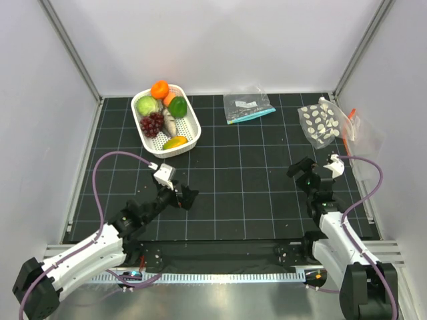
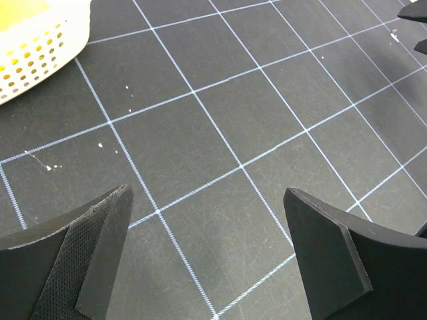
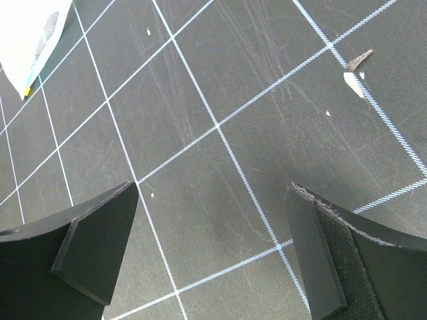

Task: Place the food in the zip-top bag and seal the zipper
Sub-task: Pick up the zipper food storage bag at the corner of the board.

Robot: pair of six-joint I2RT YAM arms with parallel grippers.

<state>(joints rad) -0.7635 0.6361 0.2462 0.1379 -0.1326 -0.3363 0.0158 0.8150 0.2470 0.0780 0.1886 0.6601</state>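
Black matte table [image 1: 240, 180], ruled in thin white grid lines, carries one basket and three bags. One white plastic basket [image 1: 195, 137], oblong with perforated walls, sits at the far left. It holds seven glossy toy foods: two orange pieces [image 1: 159, 89], a pale green piece [image 1: 148, 105], a dark green piece [image 1: 177, 107], a knobbly purple grape bunch [image 1: 152, 123], a yellow piece [image 1: 175, 142] and a pale greyish piece [image 1: 169, 122].

At the far right lies the zip-top bag [image 1: 320, 122], clear, crinkled and flat, printed with white oval dots; its zipper is too small to make out. Beside it lies a clear bag with an orange strip [image 1: 363, 137]. A smaller teal-edged bag [image 1: 248, 107] lies at far centre.

Two tools, the left tool [image 1: 189, 198] and the right tool [image 1: 308, 168], hover over bare grid, the right one close to the far-right bags. Both are spread wide with nothing between their flat black fingers.
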